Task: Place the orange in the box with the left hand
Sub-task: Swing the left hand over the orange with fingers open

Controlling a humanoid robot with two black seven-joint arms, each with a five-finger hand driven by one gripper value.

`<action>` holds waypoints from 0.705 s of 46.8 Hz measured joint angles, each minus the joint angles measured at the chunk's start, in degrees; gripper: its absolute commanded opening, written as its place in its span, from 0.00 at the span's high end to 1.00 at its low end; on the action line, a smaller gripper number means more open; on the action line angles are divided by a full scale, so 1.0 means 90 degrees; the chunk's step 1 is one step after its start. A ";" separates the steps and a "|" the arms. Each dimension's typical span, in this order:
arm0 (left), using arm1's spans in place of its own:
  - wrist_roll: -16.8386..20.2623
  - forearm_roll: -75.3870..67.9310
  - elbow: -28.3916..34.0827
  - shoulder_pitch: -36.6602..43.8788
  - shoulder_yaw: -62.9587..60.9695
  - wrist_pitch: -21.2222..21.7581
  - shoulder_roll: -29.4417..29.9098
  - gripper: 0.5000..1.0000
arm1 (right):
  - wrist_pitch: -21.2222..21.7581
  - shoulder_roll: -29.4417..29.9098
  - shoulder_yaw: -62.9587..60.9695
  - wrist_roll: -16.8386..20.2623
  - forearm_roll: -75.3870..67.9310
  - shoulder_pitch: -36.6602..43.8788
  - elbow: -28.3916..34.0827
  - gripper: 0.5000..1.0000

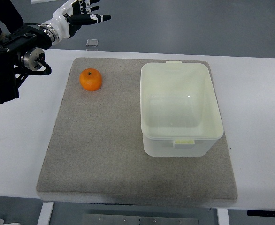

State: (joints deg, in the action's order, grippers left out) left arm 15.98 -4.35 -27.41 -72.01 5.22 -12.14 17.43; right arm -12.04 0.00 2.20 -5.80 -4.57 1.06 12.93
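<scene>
White table (259, 93), rounded corners, spanning the frame; grey floor (198, 23) beyond its far edge. One grey felt-like mat (104, 154) laid on the table, covering most of the middle. One small clear item (92, 43) at the far table edge, too small to identify.

Count: one orange (90, 79), one box (180, 110), one hand in view.

Orange on the mat, far-left area, stem dimple up, well apart from the box. Box pale, translucent, lidless, on the mat's right half.

Left hand (79, 13) at upper left, above the floor past the table edge, fingers (100, 18) extended and spread, holding nothing. Well apart from orange.
</scene>
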 measured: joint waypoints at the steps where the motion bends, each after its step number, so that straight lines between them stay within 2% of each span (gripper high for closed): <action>1: 0.0000 -0.0088 -0.0101 -0.0012 -0.0056 0.0000 0.0053 0.02 | 0.0000 0.0000 0.0000 0.0000 0.0000 0.0000 0.0000 0.11; 8: 0.0000 -0.0970 -0.0847 -0.0251 -0.0623 -0.0041 0.0467 0.02 | 0.0000 0.0000 0.0000 0.0000 0.0000 0.0000 -0.0001 0.11; 14: 0.0006 -0.1941 -0.1314 -0.0473 -0.0939 -0.0340 0.0854 0.02 | 0.0000 0.0000 0.0000 0.0000 0.0000 0.0000 0.0000 0.11; 25: 0.0149 -0.4621 -0.1364 -0.0677 -0.0989 -0.0425 0.1175 0.05 | 0.0000 0.0000 0.0000 0.0000 0.0000 -0.0001 -0.0001 0.11; 33: 0.0486 -0.5395 -0.1391 -0.0687 -0.1039 -0.0420 0.1208 0.05 | 0.0000 0.0000 0.0000 0.0000 0.0000 0.0000 0.0000 0.11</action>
State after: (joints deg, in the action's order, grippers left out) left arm 20.36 -52.91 -39.93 -78.20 -4.13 -15.91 28.30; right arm -12.04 0.00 2.20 -5.80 -4.57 1.05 12.94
